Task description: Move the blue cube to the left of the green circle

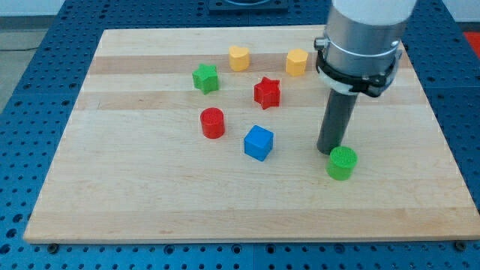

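Note:
The blue cube (259, 142) lies near the middle of the wooden board (112, 187). The green circle, a short green cylinder (342, 163), lies to the cube's right, a little lower in the view. My tip (328, 151) rests on the board just at the upper left of the green cylinder, touching or nearly touching it. The tip is well to the right of the blue cube, with a gap of bare board between them.
A red cylinder (213, 123) lies left of the blue cube. A red star (267, 92) and a green star (205, 78) lie above. A yellow heart (239, 57) and a yellow hexagon (297, 61) sit near the view's top edge.

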### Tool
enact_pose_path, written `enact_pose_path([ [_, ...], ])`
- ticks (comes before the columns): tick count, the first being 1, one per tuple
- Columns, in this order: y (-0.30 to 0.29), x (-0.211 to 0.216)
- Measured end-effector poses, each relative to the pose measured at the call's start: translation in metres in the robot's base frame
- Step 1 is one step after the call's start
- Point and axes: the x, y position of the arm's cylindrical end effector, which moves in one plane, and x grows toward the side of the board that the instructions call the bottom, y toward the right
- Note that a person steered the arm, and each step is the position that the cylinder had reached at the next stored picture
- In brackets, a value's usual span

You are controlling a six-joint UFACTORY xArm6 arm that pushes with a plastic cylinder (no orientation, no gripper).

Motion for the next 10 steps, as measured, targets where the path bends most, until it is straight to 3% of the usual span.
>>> enact_pose_path([
  [3,0.017,0.010],
  [4,0.013,-0.021],
  [5,-0.014,-0.043],
  [7,-0.107,-0.043],
  [10,-0.110,-0.002],
])
